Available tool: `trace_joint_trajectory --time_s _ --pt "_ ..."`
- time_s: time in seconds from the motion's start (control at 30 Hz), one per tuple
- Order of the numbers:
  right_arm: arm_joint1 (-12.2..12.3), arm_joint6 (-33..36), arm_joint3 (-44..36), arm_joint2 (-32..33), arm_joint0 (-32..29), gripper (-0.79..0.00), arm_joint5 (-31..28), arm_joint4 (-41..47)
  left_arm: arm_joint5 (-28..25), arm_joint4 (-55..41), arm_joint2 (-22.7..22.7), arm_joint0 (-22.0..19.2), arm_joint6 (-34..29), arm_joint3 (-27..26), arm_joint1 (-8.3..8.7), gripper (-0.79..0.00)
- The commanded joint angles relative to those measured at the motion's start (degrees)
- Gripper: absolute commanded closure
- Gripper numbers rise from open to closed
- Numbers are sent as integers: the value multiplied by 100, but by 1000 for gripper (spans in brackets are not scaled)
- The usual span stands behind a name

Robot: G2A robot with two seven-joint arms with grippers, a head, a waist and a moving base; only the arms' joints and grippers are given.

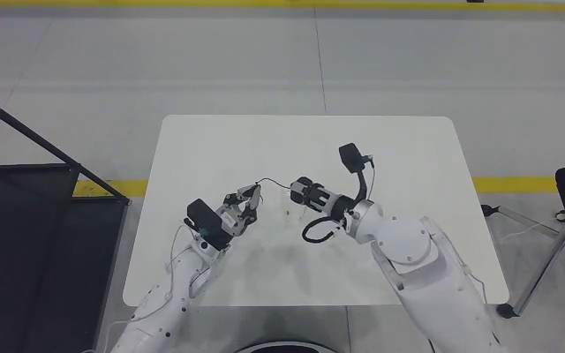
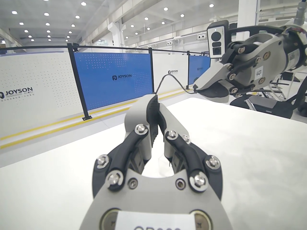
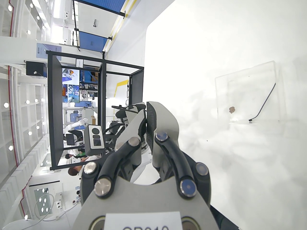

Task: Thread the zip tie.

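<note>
Plain matte black zip tie, no markings. Left gripper: silver-grey metal shells, black ribbed pads, black link arms, shiny silver screws. Same scheme on right gripper, plus a small white label with a black character. Flat white table, zero pattern. Clear see-through box with a tiny brown speck and a black second tie inside. Behind: blue and white fence panels dotted with tiny holes, black posts, yellow stripes on pale grey floor.
</note>
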Motion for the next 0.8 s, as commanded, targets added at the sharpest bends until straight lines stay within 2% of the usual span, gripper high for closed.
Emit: trace_joint_trajectory --time_s 0.0,0.47,0.77 --pt "4 42 2 -9 1 0 -17 -54 2 1 -1 -6 0 6 -3 0" --pt "30 313 -10 -43 5 0 -108 -393 -13 -35 -26 -15 -17 12 -23 0" --pt "-17 103 10 -61 51 0 284 -295 -39 1 -27 -27 1 22 -32 0"
